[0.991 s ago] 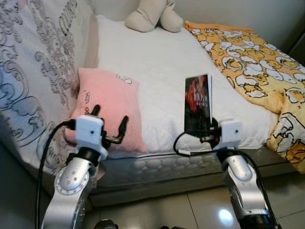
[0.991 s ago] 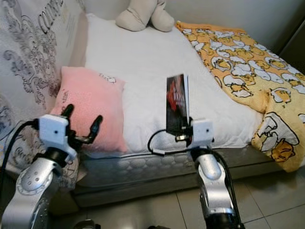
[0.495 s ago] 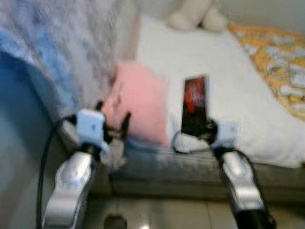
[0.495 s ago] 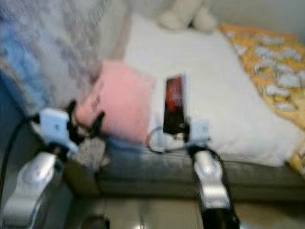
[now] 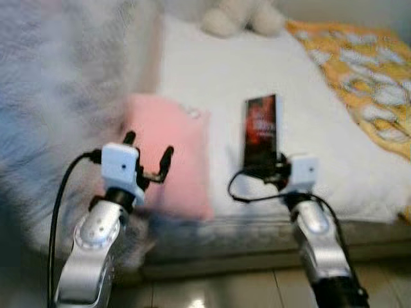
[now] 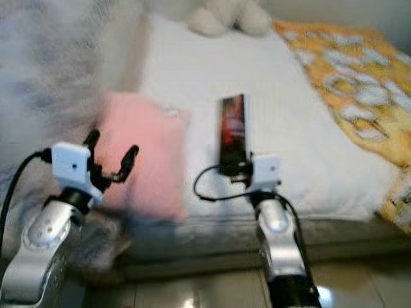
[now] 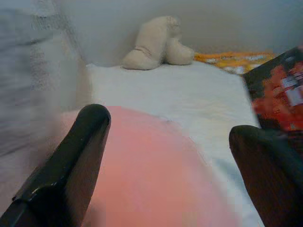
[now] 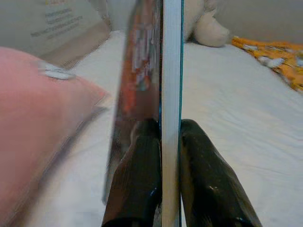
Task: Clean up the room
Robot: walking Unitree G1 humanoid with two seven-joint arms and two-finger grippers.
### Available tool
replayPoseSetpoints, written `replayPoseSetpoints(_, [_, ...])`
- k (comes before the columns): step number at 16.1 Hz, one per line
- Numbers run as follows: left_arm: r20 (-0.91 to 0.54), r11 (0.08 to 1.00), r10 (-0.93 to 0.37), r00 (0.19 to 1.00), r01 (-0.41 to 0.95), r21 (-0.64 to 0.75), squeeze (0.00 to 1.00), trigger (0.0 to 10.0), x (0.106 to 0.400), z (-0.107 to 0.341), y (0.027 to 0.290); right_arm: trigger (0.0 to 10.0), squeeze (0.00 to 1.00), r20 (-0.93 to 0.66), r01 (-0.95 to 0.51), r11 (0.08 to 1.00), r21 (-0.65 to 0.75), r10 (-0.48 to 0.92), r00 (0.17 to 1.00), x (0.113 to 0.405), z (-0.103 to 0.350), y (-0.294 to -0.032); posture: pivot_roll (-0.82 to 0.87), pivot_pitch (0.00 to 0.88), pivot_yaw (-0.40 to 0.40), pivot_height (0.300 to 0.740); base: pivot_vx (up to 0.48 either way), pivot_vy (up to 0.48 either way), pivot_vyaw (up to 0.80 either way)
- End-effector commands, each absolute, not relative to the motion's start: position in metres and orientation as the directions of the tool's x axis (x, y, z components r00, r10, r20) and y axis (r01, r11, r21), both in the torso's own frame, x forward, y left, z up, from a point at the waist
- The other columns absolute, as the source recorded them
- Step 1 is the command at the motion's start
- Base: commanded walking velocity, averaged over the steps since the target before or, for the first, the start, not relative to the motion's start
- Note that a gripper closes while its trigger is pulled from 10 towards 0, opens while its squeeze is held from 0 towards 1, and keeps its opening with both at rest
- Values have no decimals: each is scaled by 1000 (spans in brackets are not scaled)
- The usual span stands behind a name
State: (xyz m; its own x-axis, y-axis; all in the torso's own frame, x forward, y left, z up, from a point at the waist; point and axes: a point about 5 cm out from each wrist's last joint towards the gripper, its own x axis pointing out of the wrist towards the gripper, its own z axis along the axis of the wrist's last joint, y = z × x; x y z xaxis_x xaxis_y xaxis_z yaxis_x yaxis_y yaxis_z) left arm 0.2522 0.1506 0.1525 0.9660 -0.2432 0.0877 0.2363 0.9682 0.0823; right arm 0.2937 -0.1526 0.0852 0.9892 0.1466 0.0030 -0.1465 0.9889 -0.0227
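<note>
My right gripper [image 5: 268, 168] is shut on the lower end of a dark book with a red cover [image 5: 260, 129], held upright over the front of the white bed [image 5: 218, 77]; its fingers [image 8: 142, 156] clamp the book's edge [image 8: 170, 71]. A pink pillow [image 5: 170, 151] lies on the bed near the front left. My left gripper [image 5: 149, 154] is open just in front of the pillow [image 7: 151, 170], with nothing between its fingers [image 7: 80, 146].
A beige plush toy [image 5: 241, 16] sits at the far end of the bed. An orange patterned blanket [image 5: 359, 70] covers the bed's right side. A grey patterned quilt [image 5: 58, 96] rises on the left. Tiled floor [image 5: 212, 289] lies below the mattress edge.
The whole picture swung sideways and back with heavy blur, so the camera moved. The book stays in my right gripper and the left one stays open.
</note>
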Motion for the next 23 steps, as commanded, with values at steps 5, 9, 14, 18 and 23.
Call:
replayPoseSetpoints(5, [90,952,-300,950,291,100,0,10000,249,159,139,0,0,106,-208,971,121,196,975,333,126,-148,176,0,-68,740,384,0,0])
replayPoseSetpoints(9, [122,944,-323,939,310,112,0,10000,251,180,142,0,0,145,-426,860,282,400,905,372,161,-93,253,35,-67,740,0,0,0])
replayPoseSetpoints(14, [100,900,-431,897,419,119,0,10000,225,203,134,0,0,36,-413,677,610,497,867,377,138,-51,389,170,-51,740,0,0,0])
replayPoseSetpoints(18, [47,910,-407,912,400,110,0,10000,205,205,139,0,0,-27,-291,585,757,474,880,372,117,-55,445,224,-53,740,0,0,0])
replayPoseSetpoints(23, [24,920,-384,923,380,97,0,10000,203,204,140,0,0,-60,-297,658,692,462,885,366,100,-75,406,212,-55,740,0,0,0])
